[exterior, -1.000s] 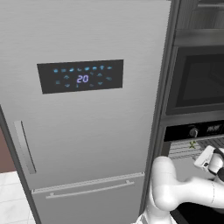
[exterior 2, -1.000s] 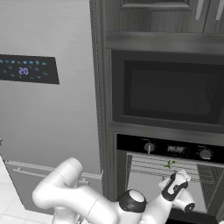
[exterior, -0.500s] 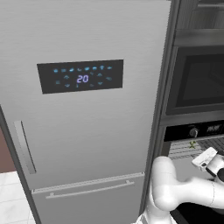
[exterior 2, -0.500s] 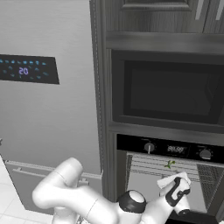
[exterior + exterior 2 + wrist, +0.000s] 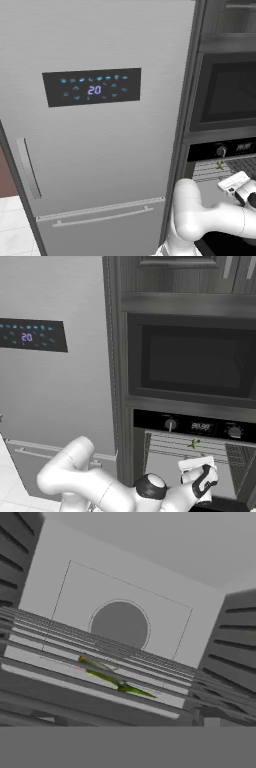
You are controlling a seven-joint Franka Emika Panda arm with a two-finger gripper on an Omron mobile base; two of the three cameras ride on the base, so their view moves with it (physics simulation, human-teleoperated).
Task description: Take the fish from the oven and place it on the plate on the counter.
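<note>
The oven (image 5: 200, 426) stands open, with its black knob panel above a pale cavity and silver wire racks (image 5: 150, 662). On a rack lies the fish (image 5: 112, 679), slender and olive-green, also visible as a small green shape (image 5: 193, 444) (image 5: 220, 164). My gripper (image 5: 196, 463) (image 5: 233, 181) hovers at the mouth of the oven, just below and in front of the fish, pointing into the cavity. It is open and holds nothing. The plate and the counter are out of view.
A black microwave (image 5: 192, 361) sits directly above the oven in a dark cabinet column. A tall steel fridge (image 5: 95, 150) with a lit display (image 5: 92, 90) stands to the left. The oven's ribbed side walls (image 5: 235, 642) flank the racks.
The hand has shifted slightly and levelled out at the oven opening. The fish has not moved.
</note>
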